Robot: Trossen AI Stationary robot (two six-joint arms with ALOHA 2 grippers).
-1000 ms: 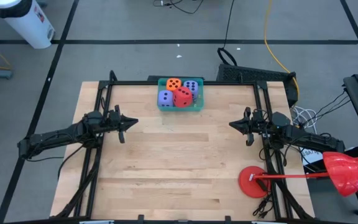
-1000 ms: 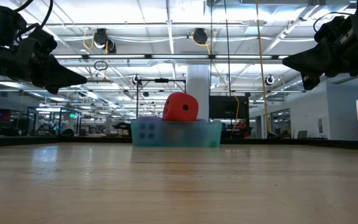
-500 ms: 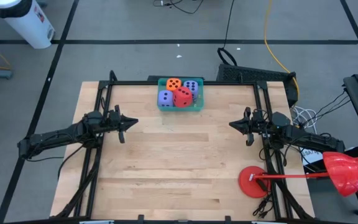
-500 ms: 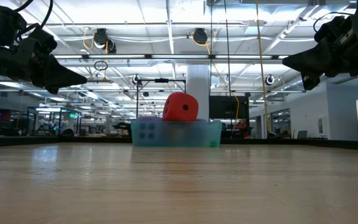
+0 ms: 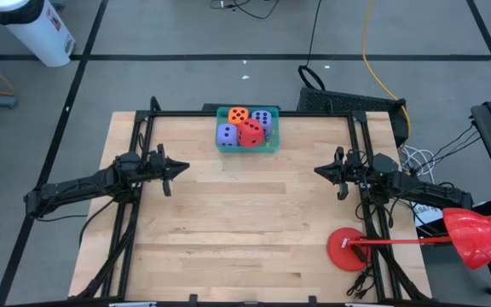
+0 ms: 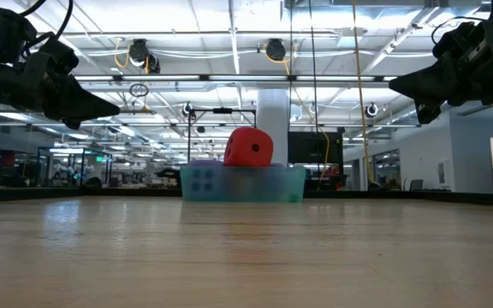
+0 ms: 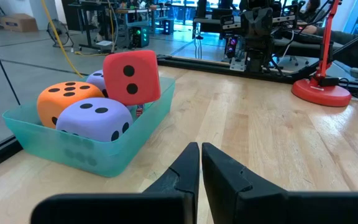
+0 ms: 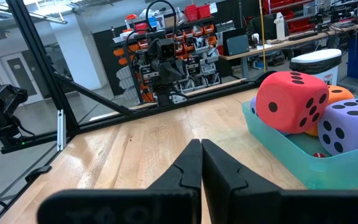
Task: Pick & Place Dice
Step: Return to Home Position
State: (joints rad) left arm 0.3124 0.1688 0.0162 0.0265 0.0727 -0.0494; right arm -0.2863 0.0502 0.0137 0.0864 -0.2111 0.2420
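green bin (image 5: 247, 149): set at the far edge of the table (image 5: 228, 230), midway across.
dice: all four are held inside the green bin.
red die (image 5: 251, 132): propped tilted on top of the others.
high view only: the orange die (image 5: 239, 115), one purple die (image 5: 262, 118) and the other purple die (image 5: 227, 134) are each mostly seen.
low view: only the red die is shown above the green bin's wall.
left gripper (image 5: 180, 168): held left of the green bin, nearer the front, well apart from it.
right gripper (image 5: 318, 170): held right of the green bin, likewise apart.
wrist views only: both pairs of fingers are shown pressed together, with nothing between.
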